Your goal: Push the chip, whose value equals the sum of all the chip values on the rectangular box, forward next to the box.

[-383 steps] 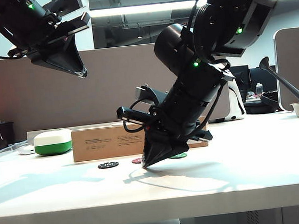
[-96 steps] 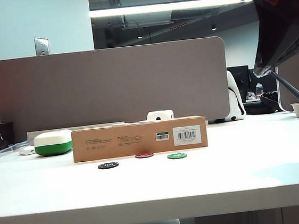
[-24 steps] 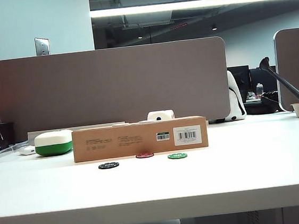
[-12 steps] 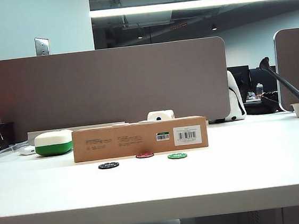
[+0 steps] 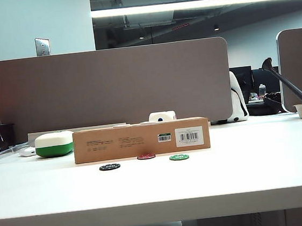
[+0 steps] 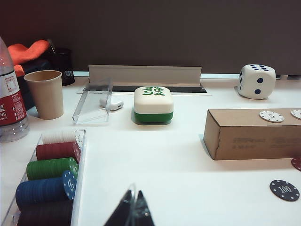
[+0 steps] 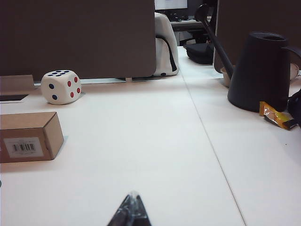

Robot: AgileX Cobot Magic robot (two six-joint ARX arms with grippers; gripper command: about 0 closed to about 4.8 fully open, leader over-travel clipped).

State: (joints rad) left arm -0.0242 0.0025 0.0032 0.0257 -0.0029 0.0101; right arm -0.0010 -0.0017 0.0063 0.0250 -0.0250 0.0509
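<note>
Judging by the ext. view, you had the push done or close to it: the chip [image 5: 146, 156] sat in the lower middle of the frame, just in front of the box [image 5: 141, 139], right at the foot of its front face. I couldn't tell if it touched the cardboard. The black chip [image 5: 109, 167] to its left and the green chip [image 5: 179, 157] to its right both lay nearer the camera, so the dark-red one was the only chip set forward.

On top of the box, at the right edge of the left wrist frame, you had a white chip [image 6: 271, 116] and part of a second one; their values were too small to read, so I couldn't check the sum.

Neither arm showed in the ext. view. The left gripper [image 6: 132, 213] was at the bottom centre of its frame, tips together w/ nothing between them, well back from the box, beside the chip tray [image 6: 79, 157] at lower left. The right gripper [image 7: 130, 210] was likewise at the bottom centre of its frame, tips closed & empty, w/ the box end [image 7: 29, 136] at mid-left and the die [image 7: 60, 86] behind it.

If the chip counted as next to the box, you had nothing left but to confirm.
</note>
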